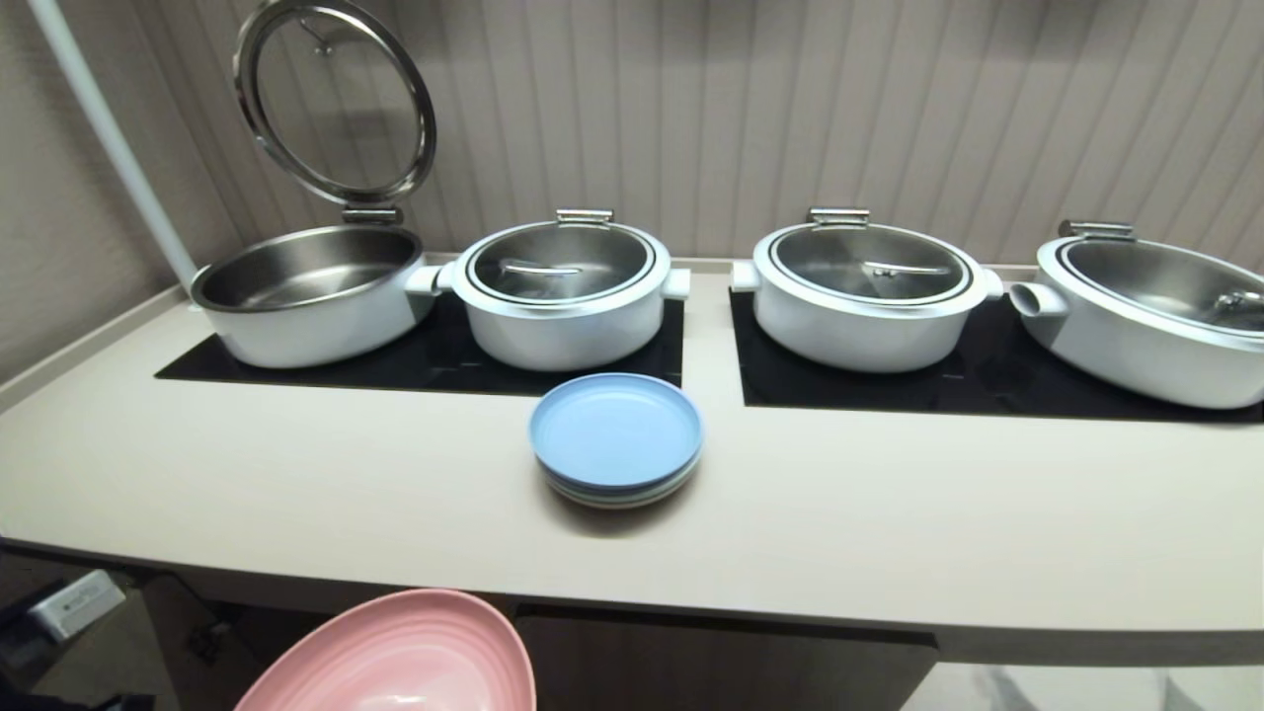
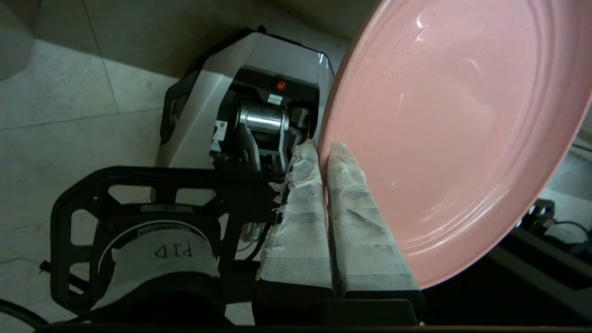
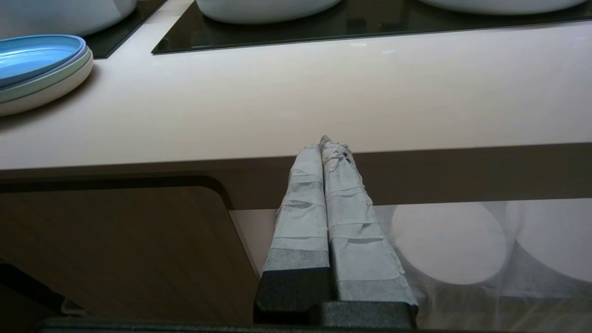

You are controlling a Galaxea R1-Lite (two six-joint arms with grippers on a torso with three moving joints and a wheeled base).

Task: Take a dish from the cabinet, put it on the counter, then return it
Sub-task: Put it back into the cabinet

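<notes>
The pink dish (image 1: pixel 400 657) hangs tilted below the counter's (image 1: pixel 296 494) front edge, at the lower left of the head view. In the left wrist view my left gripper (image 2: pixel 323 145) is shut on the rim of the dish (image 2: pixel 462 120), one taped finger on each face, over the floor. The gripper itself is out of sight in the head view. My right gripper (image 3: pixel 326 141) is shut and empty, parked low in front of the counter (image 3: pixel 323 97) edge. The cabinet (image 3: pixel 115 245) front shows brown with a rounded door corner beneath the counter.
A stack of plates topped by a blue one (image 1: pixel 616 437) sits mid-counter. Several white pots stand on the black cooktop panels (image 1: pixel 415 370); the far-left pot (image 1: pixel 311 291) has its lid raised. The robot's base (image 2: pixel 249 106) lies under the left gripper.
</notes>
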